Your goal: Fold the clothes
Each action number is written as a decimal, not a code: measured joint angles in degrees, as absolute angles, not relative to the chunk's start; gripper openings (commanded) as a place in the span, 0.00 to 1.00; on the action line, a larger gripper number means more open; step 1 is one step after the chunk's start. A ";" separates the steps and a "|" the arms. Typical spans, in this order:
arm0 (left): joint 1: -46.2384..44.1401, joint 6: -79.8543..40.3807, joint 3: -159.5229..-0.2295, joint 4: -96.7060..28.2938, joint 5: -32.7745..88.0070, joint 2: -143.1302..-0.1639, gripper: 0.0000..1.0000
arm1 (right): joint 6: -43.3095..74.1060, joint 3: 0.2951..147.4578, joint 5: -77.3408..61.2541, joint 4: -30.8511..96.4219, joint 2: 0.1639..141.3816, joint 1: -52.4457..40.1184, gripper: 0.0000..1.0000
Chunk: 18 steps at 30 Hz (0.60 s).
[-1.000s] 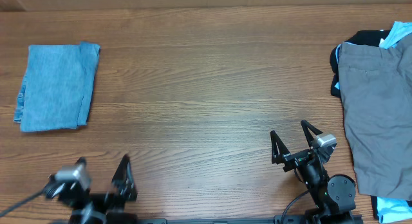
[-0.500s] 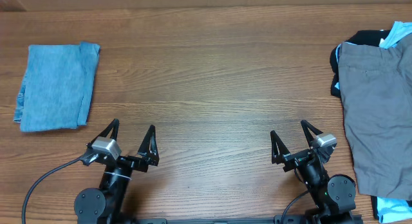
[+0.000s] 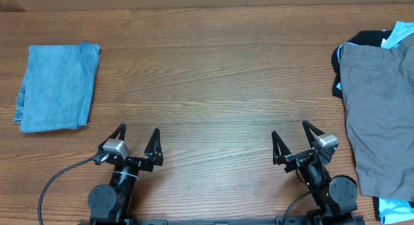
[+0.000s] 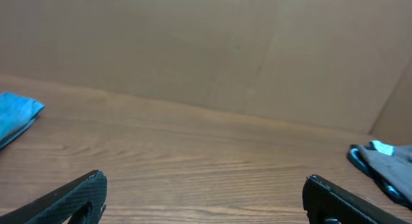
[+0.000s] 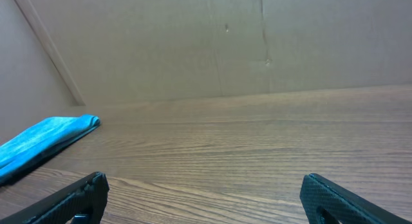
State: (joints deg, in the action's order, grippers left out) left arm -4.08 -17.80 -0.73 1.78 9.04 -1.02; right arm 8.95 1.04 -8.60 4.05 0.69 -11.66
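Left gripper and right gripper sit at the near edge of the table, jaws apart and empty. Blue jeans lie folded far left. Grey trousers top the pile far right, probably next, needing a reach and pull to centre.

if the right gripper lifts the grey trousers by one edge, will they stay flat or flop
Probably flop: the grey trousers lie spread and softly creased, so they'd likely drape. They rest on a black garment, which may drag along. Pushed, they'd likely bunch.
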 measured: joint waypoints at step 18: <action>-4.08 -1.37 -0.49 -4.34 0.82 -0.80 1.00 | 8.97 1.04 -8.58 4.10 0.69 -11.66 1.00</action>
State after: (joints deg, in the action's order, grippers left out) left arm -4.08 -1.37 -0.49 -4.34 0.82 -0.80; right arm 8.97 1.04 -8.58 4.10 0.69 -11.66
